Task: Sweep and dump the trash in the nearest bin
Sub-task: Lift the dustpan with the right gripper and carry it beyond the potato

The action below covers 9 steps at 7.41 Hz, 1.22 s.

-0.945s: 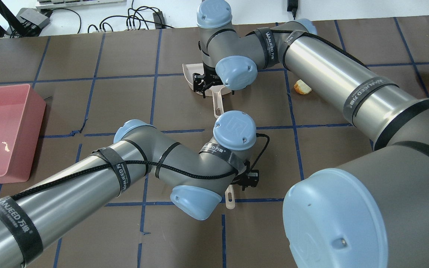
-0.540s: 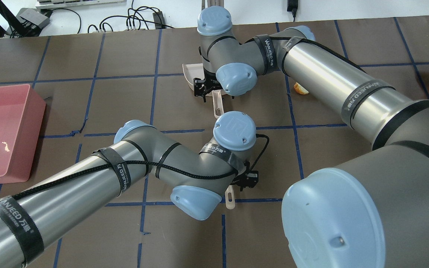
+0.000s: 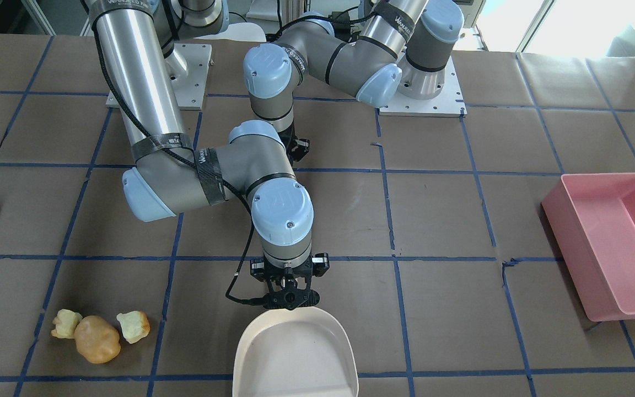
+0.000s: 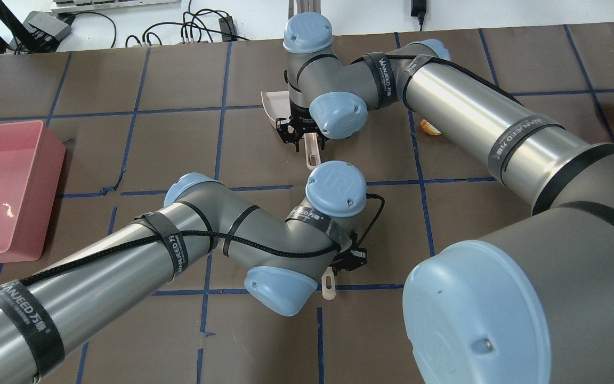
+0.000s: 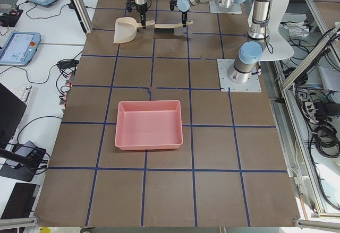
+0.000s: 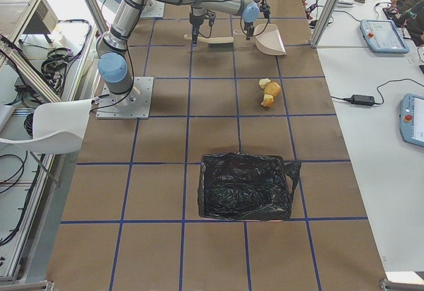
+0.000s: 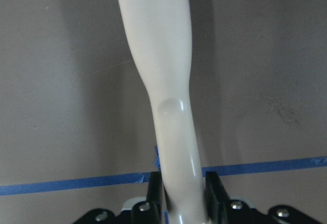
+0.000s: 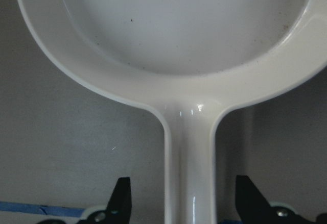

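The left gripper was still closing on the brush handle, while the right gripper stood spread, its jaws either side of the dustpan handle without touching it. The trash, three food scraps in a cluster, lay well apart from the pan on the robot's right half. The black-lined bin looked the nearer one, the pink bin the farther. Tool pick-up appeared under way. Next, both grippers would need to close squarely on their handles before any sweeping.
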Motion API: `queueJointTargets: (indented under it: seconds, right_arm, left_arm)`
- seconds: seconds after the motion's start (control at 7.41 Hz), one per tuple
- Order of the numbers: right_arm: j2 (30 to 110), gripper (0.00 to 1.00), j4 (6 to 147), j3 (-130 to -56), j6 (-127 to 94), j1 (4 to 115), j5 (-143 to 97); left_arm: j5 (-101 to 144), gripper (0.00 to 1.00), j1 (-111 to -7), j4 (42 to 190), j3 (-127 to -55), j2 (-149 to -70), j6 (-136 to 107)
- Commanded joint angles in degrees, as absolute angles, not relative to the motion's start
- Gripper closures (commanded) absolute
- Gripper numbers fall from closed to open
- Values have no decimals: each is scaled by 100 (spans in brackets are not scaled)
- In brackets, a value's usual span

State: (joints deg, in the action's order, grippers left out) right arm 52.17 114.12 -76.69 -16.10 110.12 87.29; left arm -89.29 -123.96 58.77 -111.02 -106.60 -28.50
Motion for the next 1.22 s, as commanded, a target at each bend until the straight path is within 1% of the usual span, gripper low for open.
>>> queueJointTargets:
  seconds: [0.0, 0.14, 0.4, 0.54, 0.81, 1.08]
  right_arm:
    - [5238, 77, 11399, -7673, -1617, 10995, 8614]
    - [5273, 79, 11356, -7664, -1617, 10960, 8605]
    - [5378, 79, 11338, -7629, -1565, 10811, 8622]
    - [5527, 79, 11181, -7620, -1512, 10654, 8605]
    - [6132, 79, 10506, -7611, -1031, 10259, 8578]
    - [6887, 80, 9673, -7629, -85, 9654, 8613]
  left_arm:
    - [-8938, 89, -12401, 5897, -11101, -10626, -2962]
    - [-8947, 96, -12401, 5915, -11101, -10609, -2962]
    - [-8965, 100, -12401, 5976, -11109, -10512, -2971]
    - [-8965, 100, -12401, 5977, -11101, -10503, -3032]
    - [-9000, 100, -12393, 6090, -11092, -10320, -3050]
    - [-9070, 100, -12375, 6108, -10934, -10310, -3233]
